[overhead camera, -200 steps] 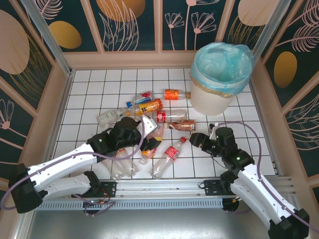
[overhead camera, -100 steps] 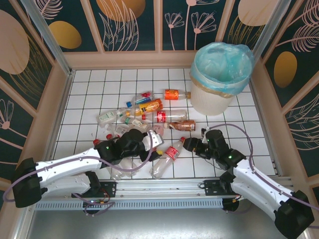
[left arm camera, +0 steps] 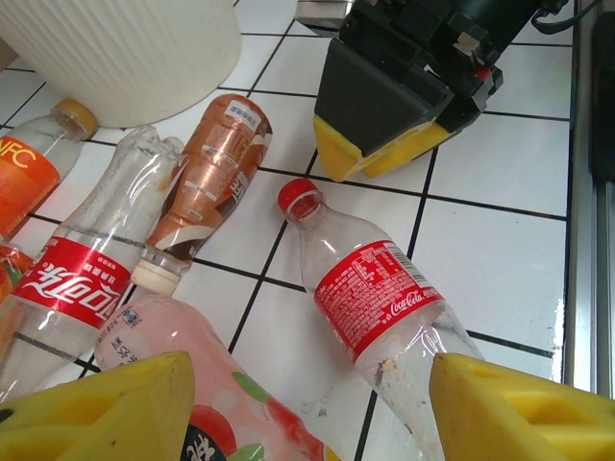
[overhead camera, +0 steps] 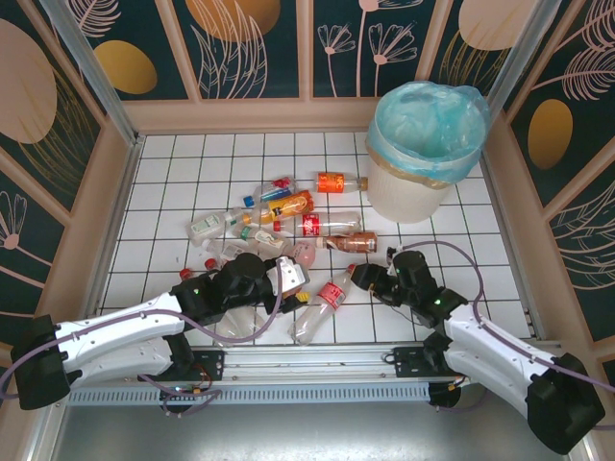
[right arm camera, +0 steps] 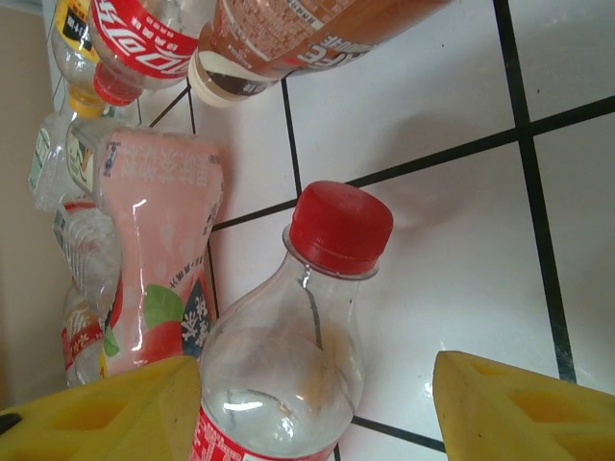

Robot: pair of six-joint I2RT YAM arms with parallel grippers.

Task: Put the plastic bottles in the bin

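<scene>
A clear plastic bottle with a red label and red cap [overhead camera: 325, 303] lies on the tiles between my two arms. My right gripper [overhead camera: 363, 279] stands open at its cap end. In the right wrist view its neck [right arm camera: 288, 365] lies between my fingertips [right arm camera: 312, 413], close to the left one. My left gripper [overhead camera: 291, 279] is open too [left arm camera: 307, 423], spanning this bottle's base [left arm camera: 380, 298] and a pink bottle [left arm camera: 192, 355]. A brown bottle [left arm camera: 211, 173] lies further on. The cream bin [overhead camera: 408, 192] with its blue bag stands at the back right.
Several more bottles [overhead camera: 250, 221] lie in a heap left of centre, and an orange one [overhead camera: 336, 181] lies near the bin. Crushed clear bottles [overhead camera: 235, 327] sit under my left arm. A metal rail [overhead camera: 307, 360] runs along the near edge. Panelled walls enclose the floor.
My right gripper has slid left to the red-capped bottle's neck. My left gripper has moved a little toward the near edge and down over the pink and red-label bottles. No bottle has moved.
</scene>
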